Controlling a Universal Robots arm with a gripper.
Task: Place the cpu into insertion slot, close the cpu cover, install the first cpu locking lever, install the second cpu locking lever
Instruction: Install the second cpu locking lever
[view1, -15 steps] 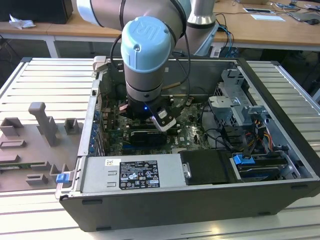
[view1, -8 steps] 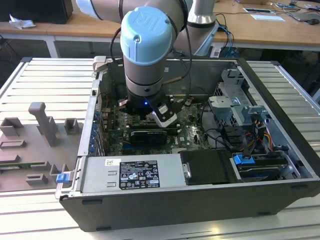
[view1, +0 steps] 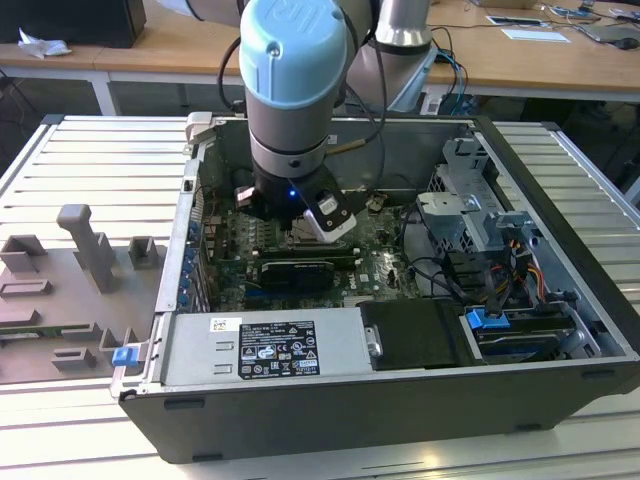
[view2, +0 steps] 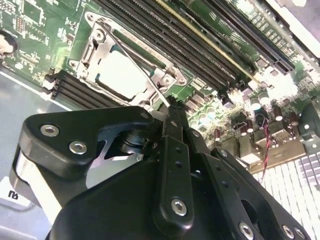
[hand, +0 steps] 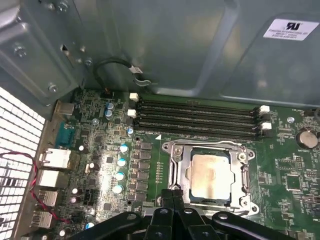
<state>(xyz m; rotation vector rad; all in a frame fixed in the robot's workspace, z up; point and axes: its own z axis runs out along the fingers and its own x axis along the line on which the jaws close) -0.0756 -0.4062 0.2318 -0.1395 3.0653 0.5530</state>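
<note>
Cpu (hand: 211, 175) sitting flat in insertion slot (hand: 175, 186), lower centre-right of first wrist view, pale top facing up; square, no long axis. Cpu cover (hand: 210, 146) lying closed around it. Thin lever (view2: 150, 82) running diagonally across socket in second wrist view. Tool (view2: 172, 117) hovering at lever tip, fingers pinched together, apparently gripping nothing. Judgement: lever needing steady downward sweep, hooking under catch, no side load.
</note>
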